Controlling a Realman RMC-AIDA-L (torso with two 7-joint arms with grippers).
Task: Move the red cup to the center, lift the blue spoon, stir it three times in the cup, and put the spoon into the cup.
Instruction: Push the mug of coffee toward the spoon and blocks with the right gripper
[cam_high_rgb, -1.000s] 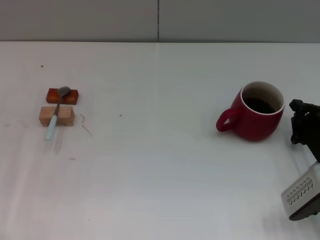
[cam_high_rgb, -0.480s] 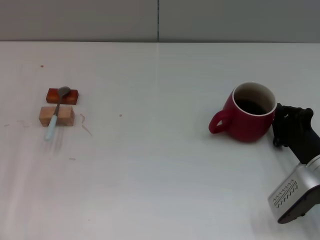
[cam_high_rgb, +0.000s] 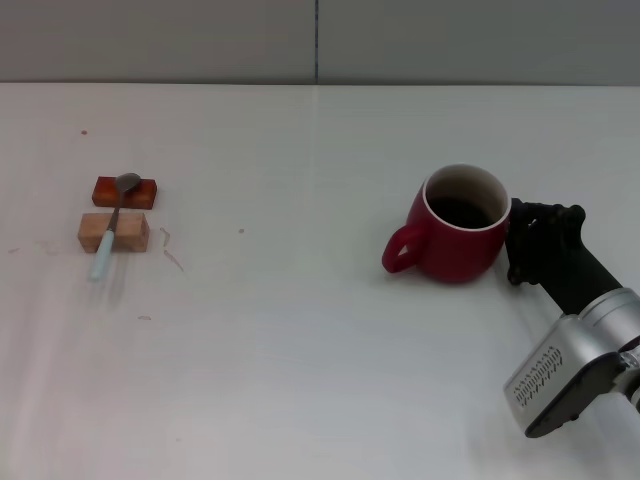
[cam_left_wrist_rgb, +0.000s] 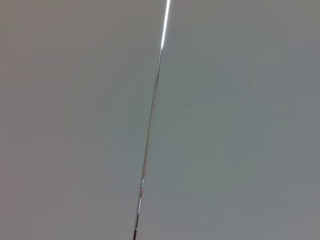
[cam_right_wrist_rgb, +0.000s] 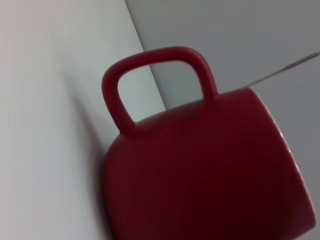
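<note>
The cup is seen standing upright on the white table, right of the middle of the head view, with its loop handle turned toward the robot's left and its white rim and dark inside exposed from above. The right gripper is placed against the cup's right side, opposite the handle, its black fingers touching or very nearly touching the red wall. The arm's grey housing is seen trailing down toward the lower right corner of the head view. Whether the fingers are spread or closed cannot be told, since only their dark outline beside the cup is shown and nothing is clasped between them in plain sight.

In the right wrist view the cup fills most of the picture, its handle shown on the far side from the camera, with the table surface and grey wall behind it.

The spoon is found far off on the robot's left side of the table, well apart from the cup. It is laid across 2 small blocks: its grey bowl is rested on the red block, farther from the robot, and its pale blue handle is passed over the tan block, with the handle's end lowered to the table just beyond it.

The left gripper is not shown in any view; only a plain grey surface with a thin bright seam is seen by the left wrist camera.
</note>
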